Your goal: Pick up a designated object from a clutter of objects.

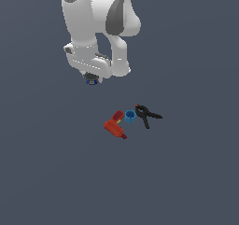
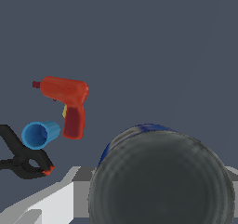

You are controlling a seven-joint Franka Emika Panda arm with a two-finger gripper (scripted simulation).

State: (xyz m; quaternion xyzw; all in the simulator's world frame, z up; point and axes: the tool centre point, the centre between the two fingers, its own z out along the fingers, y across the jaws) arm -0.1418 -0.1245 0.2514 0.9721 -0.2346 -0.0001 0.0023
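The designated object, a short round can (image 2: 160, 176) with a dark grey top and a blue side band, fills the near part of the wrist view. A pale grey finger (image 2: 56, 200) shows beside it. In the exterior view the can (image 1: 92, 81) peeks out dark and blue right under the hand, with my gripper (image 1: 92, 79) shut on it. The rest of the clutter of objects lies apart, toward the exterior view's right: a red drill-shaped tool (image 1: 114, 126), a bright blue cup (image 1: 130, 116) and a black clamp (image 1: 147, 115).
The drill (image 2: 67, 100), the upright cup (image 2: 41, 134) and the clamp (image 2: 23, 160) lie close together on the flat dark grey floor (image 1: 186, 182). The white arm (image 1: 98, 23) rises above the can.
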